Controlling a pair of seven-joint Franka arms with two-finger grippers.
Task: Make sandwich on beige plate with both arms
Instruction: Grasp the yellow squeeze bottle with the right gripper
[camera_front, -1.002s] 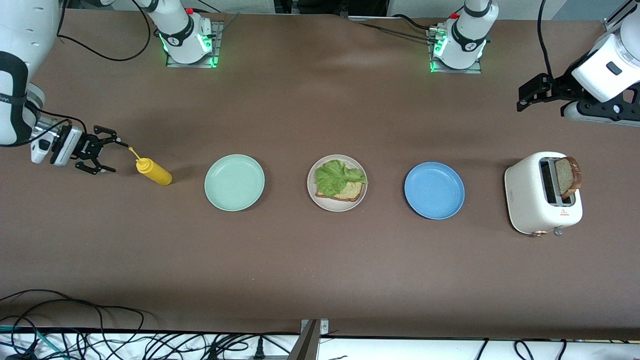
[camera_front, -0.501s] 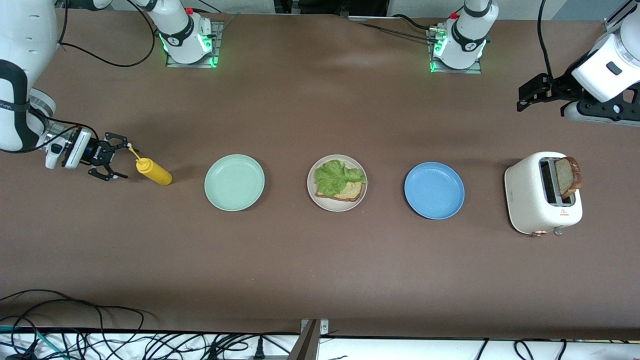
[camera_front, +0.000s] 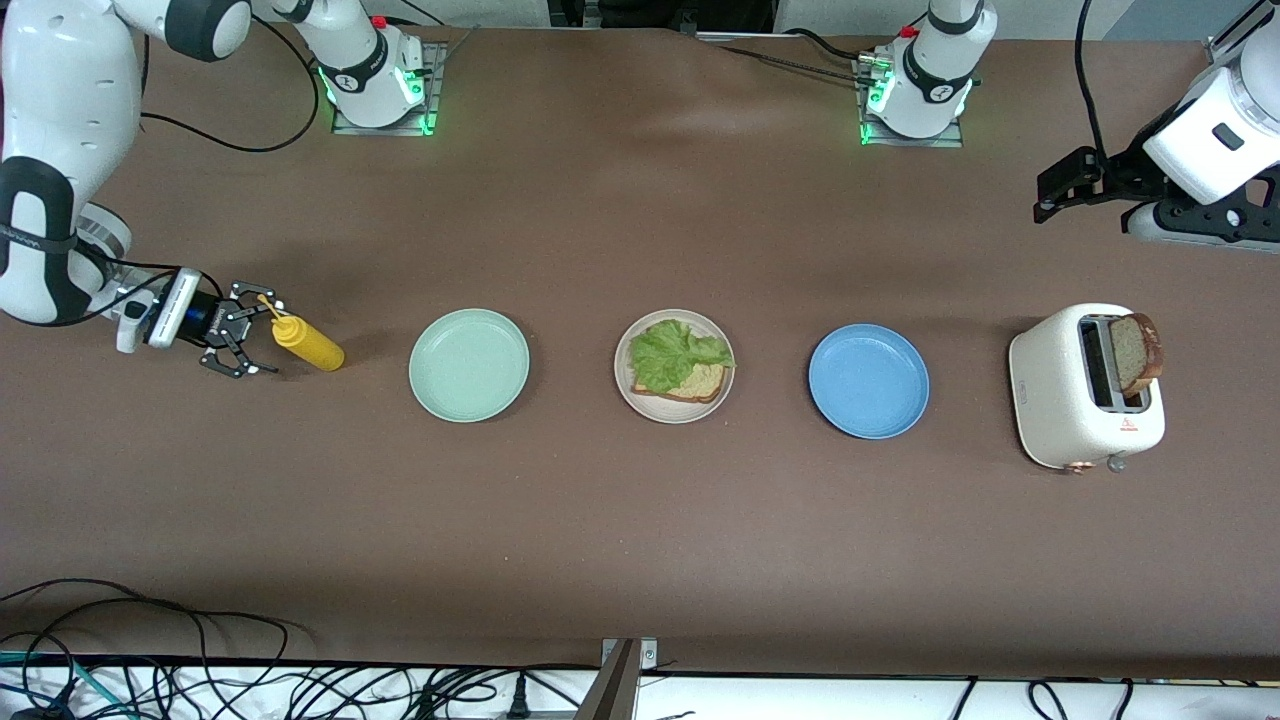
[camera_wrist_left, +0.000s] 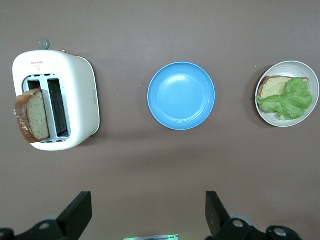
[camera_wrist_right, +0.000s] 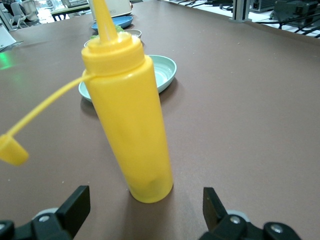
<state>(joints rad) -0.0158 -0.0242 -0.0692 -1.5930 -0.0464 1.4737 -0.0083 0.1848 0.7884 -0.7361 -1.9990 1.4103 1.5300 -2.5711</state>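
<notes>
right gripper (camera_front: 243, 343): low over the counter (camera_front: 600, 520) at the right arm's end, fingers (camera_wrist_right: 75, 205) spread wide and empty, just short of the yellow squeeze bottle (camera_front: 308, 345). Not touching it as far as I can see.
yellow squeeze bottle: upright on the counter, cap (camera_wrist_right: 12, 150) flipped off and hanging on its strap. Sits at 9 o'clock from the mint-green plate (camera_front: 469, 365).
left gripper (camera_front: 1075, 190): up in the air at the left arm's end, over bare counter at 12 o'clock from the toaster (camera_front: 1085, 388). Fingers (camera_wrist_left: 77, 212) wide, holding nothing. This arm looks parked, waiting.
beige plate (camera_front: 674, 411): mid-counter, between the mint-green plate and the blue plate (camera_front: 868, 380).
sandwich (camera_front: 680, 365): half built. One bread slice (camera_front: 700, 384) flat on the beige plate, lettuce leaf (camera_front: 672, 352) on top of it, covering most of it. No top slice yet.
second slice (camera_front: 1138, 355): standing up out of the toaster slot, at 3 o'clock from the blue plate.
done: base bread plus lettuce.
left, my read: sauce from the bottle, which is what the right gripper seems lined up for; then pull the slice from the toaster and cap the lettuce with it.
other plates: mint-green and blue both bare, not part of the build.
</notes>
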